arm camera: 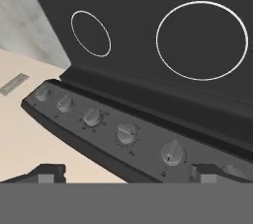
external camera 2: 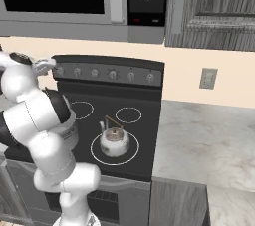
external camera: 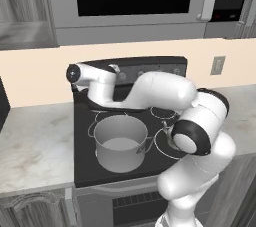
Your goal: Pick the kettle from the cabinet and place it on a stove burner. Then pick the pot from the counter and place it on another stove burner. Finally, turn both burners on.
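The grey pot [external camera: 120, 143] stands on the front left burner of the black cooktop [external camera: 85, 166]. On the front right burner [external camera 2: 114, 149] sits the small silver kettle [external camera 2: 114, 140], half hidden behind my arm in the left base view. My gripper [external camera 2: 45, 64] hovers at the left end of the stove's back control panel [external camera 2: 109, 74], above its knobs. In the hand view my gripper [arm camera: 127, 174] is open, its fingertips [arm camera: 47, 173] far apart with nothing between them. Several knobs [arm camera: 127, 132] lie just beyond them, and a large bare burner circle [arm camera: 201, 40] lies past the panel.
A microwave [external camera: 130, 1] hangs over the stove. A dark wood-grain wall cabinet [external camera 2: 214, 6] is at the upper right. The marbled counter [external camera 2: 209, 140] flanks the stove on both sides. A wall outlet [external camera 2: 207, 78] sits right of the stove. A small burner circle [arm camera: 90, 33] is bare.
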You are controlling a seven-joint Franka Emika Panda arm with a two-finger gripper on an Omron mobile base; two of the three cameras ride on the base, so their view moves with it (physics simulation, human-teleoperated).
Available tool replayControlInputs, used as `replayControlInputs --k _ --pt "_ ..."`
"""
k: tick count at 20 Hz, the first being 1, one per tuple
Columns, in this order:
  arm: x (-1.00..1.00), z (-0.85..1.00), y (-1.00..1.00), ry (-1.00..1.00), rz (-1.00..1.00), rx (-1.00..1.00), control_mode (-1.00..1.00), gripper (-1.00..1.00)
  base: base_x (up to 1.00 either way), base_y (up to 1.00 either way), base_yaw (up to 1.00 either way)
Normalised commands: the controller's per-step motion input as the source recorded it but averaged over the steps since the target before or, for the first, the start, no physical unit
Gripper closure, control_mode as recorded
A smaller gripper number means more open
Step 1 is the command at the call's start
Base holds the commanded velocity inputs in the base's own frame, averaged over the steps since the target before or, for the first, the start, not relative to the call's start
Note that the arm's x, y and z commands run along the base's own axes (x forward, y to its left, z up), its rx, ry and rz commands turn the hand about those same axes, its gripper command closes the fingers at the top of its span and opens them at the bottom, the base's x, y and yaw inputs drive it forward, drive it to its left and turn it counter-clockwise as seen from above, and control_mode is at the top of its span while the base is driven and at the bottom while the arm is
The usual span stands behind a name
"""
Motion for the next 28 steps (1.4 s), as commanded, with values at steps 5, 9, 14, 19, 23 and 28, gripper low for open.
replayControlInputs --k 5,9,14,19,23,28 --pt "-0.41 0.21 -0.39 0.0 0.0 0.11 -1.0 -1.0 0.0 0.0 0.0" --pt "-0.41 0.11 -0.43 0.0 0.0 0.1 -1.0 -1.0 0.0 0.0 0.0" --pt "-0.36 0.12 -0.41 0.0 0.0 0.09 -1.0 -1.0 0.0 0.0 0.0" --pt "-0.31 0.07 -0.38 0.0 0.0 0.08 -1.0 -1.0 0.0 0.0 0.0" --pt "-0.28 0.04 -0.39 0.0 0.0 0.07 -1.0 -1.0 0.0 0.0 0.0" --pt "-0.17 0.04 -0.34 0.0 0.0 0.05 -1.0 -1.0 0.0 0.0 0.0"
